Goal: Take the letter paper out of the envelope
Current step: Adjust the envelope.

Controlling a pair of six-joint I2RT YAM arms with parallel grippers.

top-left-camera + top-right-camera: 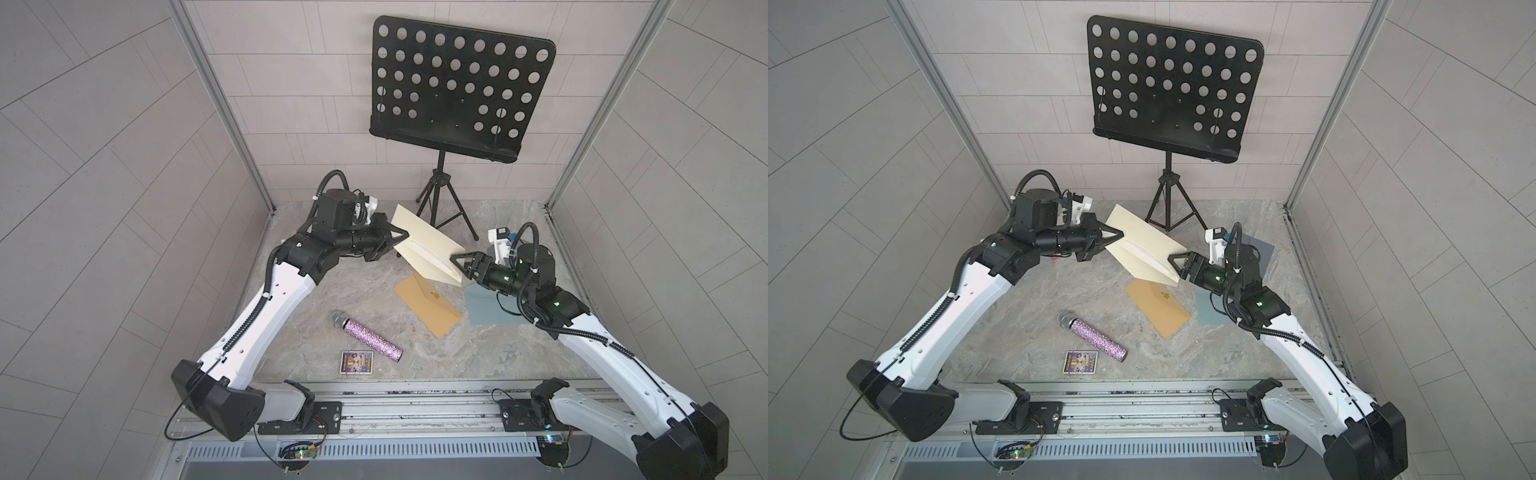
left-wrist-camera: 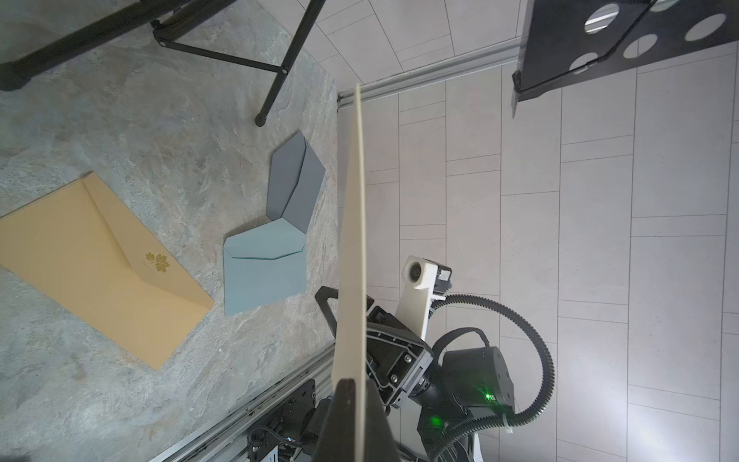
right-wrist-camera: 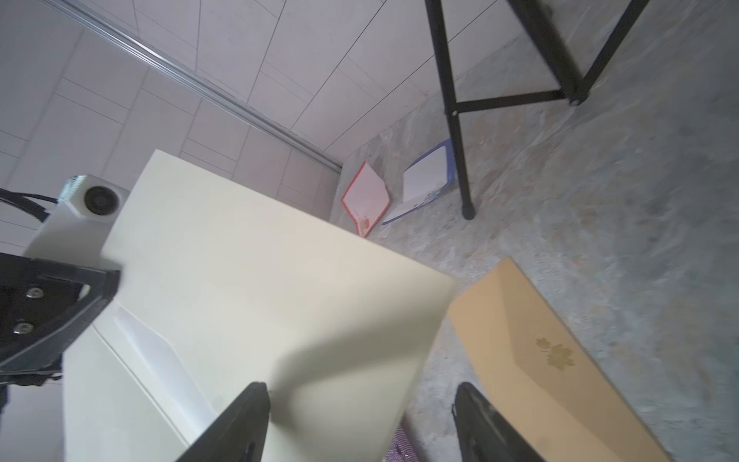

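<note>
Most of the scene is the grey stone table [image 1: 332, 291], with a black music stand [image 1: 461, 83] rising at its back. Clear of the table hangs the cream envelope [image 1: 428, 247], tilted. A whiter strip [image 3: 160, 360] shows along its fold; whether that is the letter paper I cannot tell. Beneath it lie a tan envelope [image 1: 428, 305] and, just beside it, a blue-grey envelope [image 1: 484, 309]. Nearer the front are a glittery microphone [image 1: 372, 337] and a small card [image 1: 357, 362]. The left fingers [image 2: 340, 424] pinch one end of the cream envelope. The right fingers [image 3: 236, 432] stand wide, its opposite corner between them, unclamped.
</note>
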